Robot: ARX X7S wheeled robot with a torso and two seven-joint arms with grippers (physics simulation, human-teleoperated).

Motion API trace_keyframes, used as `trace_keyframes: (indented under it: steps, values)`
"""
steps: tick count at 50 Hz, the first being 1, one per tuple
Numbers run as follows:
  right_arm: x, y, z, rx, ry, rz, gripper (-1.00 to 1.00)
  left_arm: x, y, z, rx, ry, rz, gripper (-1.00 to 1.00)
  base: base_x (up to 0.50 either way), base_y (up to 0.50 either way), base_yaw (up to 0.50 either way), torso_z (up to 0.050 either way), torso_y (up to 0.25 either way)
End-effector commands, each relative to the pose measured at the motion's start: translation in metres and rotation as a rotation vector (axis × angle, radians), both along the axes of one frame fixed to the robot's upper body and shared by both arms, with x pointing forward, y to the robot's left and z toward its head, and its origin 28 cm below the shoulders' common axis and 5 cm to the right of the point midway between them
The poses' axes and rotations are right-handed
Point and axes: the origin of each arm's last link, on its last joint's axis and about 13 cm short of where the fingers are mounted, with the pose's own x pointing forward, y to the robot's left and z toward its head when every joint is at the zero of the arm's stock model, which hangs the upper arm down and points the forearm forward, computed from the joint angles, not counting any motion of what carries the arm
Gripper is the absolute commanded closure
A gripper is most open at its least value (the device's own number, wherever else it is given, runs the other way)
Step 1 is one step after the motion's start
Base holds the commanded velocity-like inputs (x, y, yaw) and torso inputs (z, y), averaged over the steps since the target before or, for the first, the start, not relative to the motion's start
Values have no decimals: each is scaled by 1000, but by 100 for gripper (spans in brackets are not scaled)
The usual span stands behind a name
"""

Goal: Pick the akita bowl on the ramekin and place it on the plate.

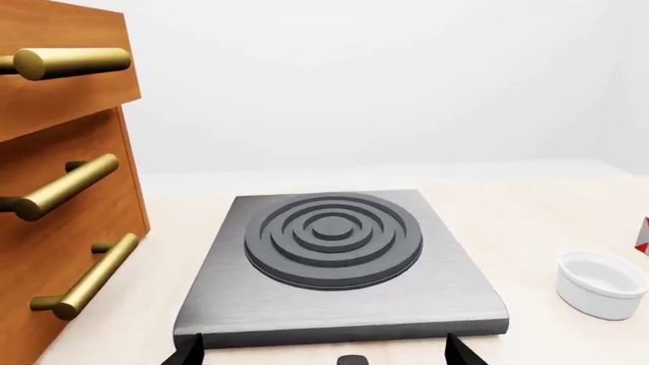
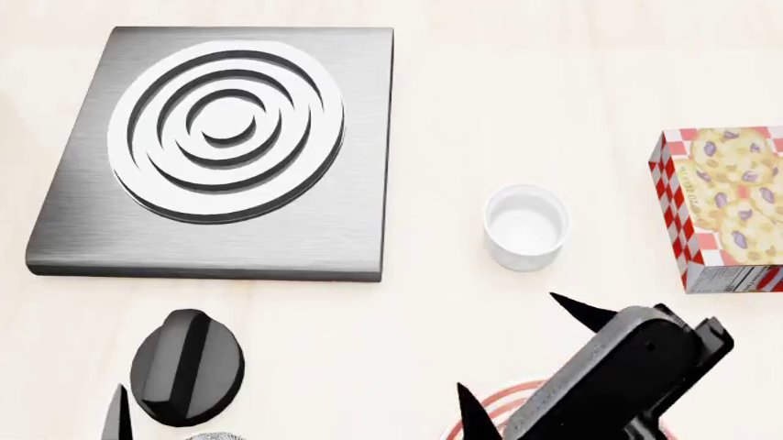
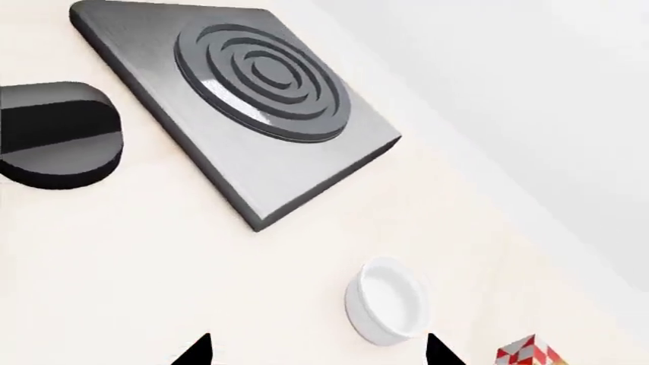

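A sliver of the akita bowl's rim shows at the head view's bottom edge, beside the black knob. The white ramekin (image 2: 526, 226) stands on the pale counter with nothing on or in it; it also shows as the ramekin (image 1: 601, 284) and the ramekin (image 3: 385, 300) in the wrist views. A sliver of the plate (image 2: 516, 397), with red rings, shows at the head view's bottom edge under my right gripper (image 2: 512, 348). That gripper (image 3: 316, 350) is open and holds nothing, a little short of the ramekin. My left gripper (image 1: 322, 351) is open and holds nothing, in front of the burner slab.
A grey burner slab (image 2: 226, 147) with concentric rings lies at the left. A black knob (image 2: 186, 367) sits in front of it. A red-checked cookie box (image 2: 724, 206) stands at the right. Wooden drawers with brass handles (image 1: 61, 190) rise beside the slab.
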Motion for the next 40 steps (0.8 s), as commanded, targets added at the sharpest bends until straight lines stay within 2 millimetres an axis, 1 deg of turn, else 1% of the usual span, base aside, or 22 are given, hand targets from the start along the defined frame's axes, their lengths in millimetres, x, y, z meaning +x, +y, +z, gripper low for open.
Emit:
trace_keyframes:
  steps: [1,3,4,11,17,21,26,40]
  values:
    - [14,2,-10,169,-127,-104,-100,0,1,0,-4,0,-2,-100,0,0,0,0,0]
    - [16,3,-11,184,-133,-112,-100,0,1,-1,3,2,2,-100,0,0,0,0,0]
    - [17,3,-13,194,-140,-119,-100,1,1,-2,37,-5,12,-100,0,0,0,0,0]
    - [24,3,-26,283,-220,-212,-100,1,1,-2,18,1,4,-100,0,0,0,0,12]
    - [28,0,-27,400,-274,-276,-100,2,0,-3,19,2,0,-100,0,0,0,0,158]
    - [28,-1,-27,434,-294,-288,-100,2,0,-3,20,0,2,-100,0,0,0,0,210]
    - [29,-2,-24,502,-344,-300,-100,2,0,-3,19,1,-2,-100,0,0,0,0,250]
    - [27,-3,-2,642,-495,-256,-100,3,-1,-4,18,4,-12,-100,0,0,0,0,250]
